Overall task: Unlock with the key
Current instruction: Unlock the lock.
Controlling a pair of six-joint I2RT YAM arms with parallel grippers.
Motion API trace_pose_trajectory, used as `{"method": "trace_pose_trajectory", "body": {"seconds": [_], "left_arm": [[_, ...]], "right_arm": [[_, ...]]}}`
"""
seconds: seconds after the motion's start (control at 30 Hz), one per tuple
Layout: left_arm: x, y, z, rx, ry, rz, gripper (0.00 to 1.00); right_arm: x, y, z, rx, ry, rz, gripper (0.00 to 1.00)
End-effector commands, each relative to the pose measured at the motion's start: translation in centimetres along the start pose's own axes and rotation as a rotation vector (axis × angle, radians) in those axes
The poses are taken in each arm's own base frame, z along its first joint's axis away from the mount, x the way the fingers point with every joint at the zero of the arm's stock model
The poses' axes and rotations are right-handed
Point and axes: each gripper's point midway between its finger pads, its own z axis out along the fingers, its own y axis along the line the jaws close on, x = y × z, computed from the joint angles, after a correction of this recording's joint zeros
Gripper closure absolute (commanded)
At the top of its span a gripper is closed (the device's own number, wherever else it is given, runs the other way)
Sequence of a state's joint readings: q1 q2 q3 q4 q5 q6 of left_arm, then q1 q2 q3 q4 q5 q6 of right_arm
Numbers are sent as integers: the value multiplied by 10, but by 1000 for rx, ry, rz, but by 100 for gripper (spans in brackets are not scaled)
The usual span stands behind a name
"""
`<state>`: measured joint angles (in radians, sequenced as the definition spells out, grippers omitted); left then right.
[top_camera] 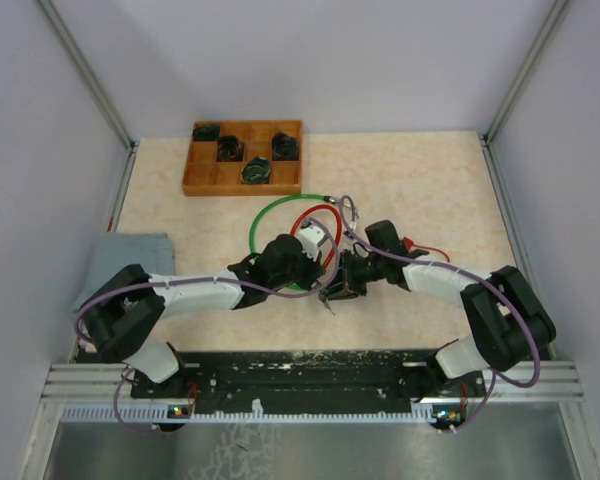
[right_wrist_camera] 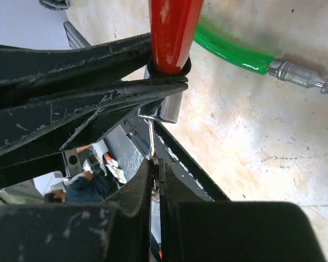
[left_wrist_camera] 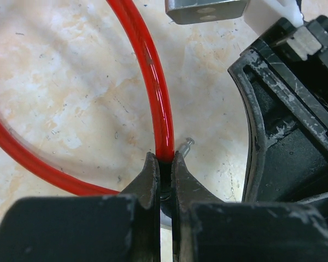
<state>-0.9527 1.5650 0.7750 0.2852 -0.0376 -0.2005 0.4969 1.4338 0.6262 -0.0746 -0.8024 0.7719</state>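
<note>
The arms meet at the middle of the surface (top_camera: 420, 190). The left fingers (left_wrist_camera: 149, 177) are clamped on the red cable lock (left_wrist_camera: 153, 82), pinching the cable right above its chrome lock barrel (right_wrist_camera: 167, 109). The right fingers (right_wrist_camera: 170, 185) are pressed tight on a thin metal blade, probably the key (right_wrist_camera: 151, 139), whose tip reaches the barrel's underside. A green cable (right_wrist_camera: 229, 49) with a metal end pin (right_wrist_camera: 298, 75) lies nearby. A wooden tray (top_camera: 205, 180) sits at the back.

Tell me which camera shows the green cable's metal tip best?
Right wrist view: the metal tip is close and sharp. Top view shows the green cable, its tip too small; left wrist view misses it.
</note>
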Motion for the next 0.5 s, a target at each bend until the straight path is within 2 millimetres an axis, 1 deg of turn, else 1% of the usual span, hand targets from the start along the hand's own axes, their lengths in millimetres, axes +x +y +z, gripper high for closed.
{"method": "trace_pose_trajectory", "body": {"seconds": [0.0,0.23,0.37,0.47], "left_arm": [[-25,-14,-4,4,-94,48,100],[-25,-15,-6,-31,-107,78,100],[-31,-13,-9,-42,-145,63,100],[-37,-17,-9,-30,-172,35,100]], "right_arm": [[-29,30,-11,-69,-85,-47,100],[-35,31,-19,-84,-108,-33,100],[-35,34,-21,-94,-112,-29,100],[-35,30,-21,-67,-108,-29,100]]}}
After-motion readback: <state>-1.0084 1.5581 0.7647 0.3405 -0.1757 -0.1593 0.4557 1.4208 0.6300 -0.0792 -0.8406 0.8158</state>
